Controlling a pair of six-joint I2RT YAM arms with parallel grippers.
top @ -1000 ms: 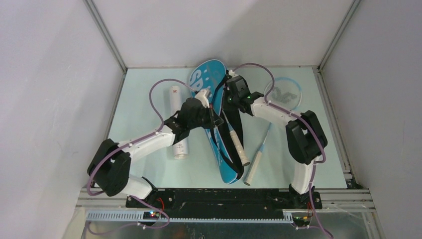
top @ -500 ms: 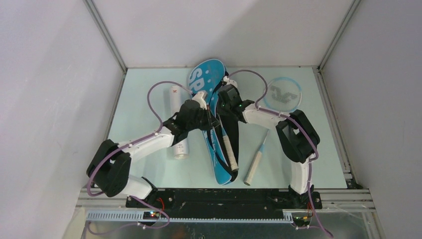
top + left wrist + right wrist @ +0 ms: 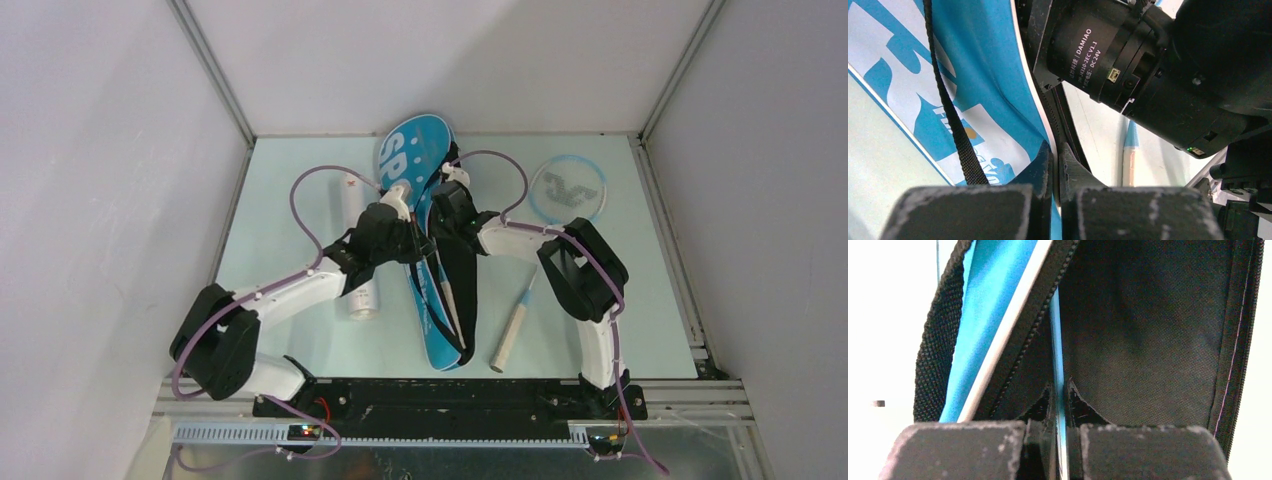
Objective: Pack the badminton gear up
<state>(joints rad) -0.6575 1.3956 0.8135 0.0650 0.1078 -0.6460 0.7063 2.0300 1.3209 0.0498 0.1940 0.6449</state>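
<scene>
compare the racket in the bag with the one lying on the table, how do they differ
The bagged racket lies inside the open blue bag; the loose racket lies outside, to its right. The bagged racket shows only its handle end; the loose racket shows head to handle. The right fingers are shut on the bagged racket's shaft; nothing touches the loose racket. Both handles point toward the arms' bases.

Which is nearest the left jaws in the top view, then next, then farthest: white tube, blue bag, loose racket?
1. blue bag, centre, pinched in the left jaws.
2. white tube, just to the left.
3. loose racket, over on the right.
</scene>
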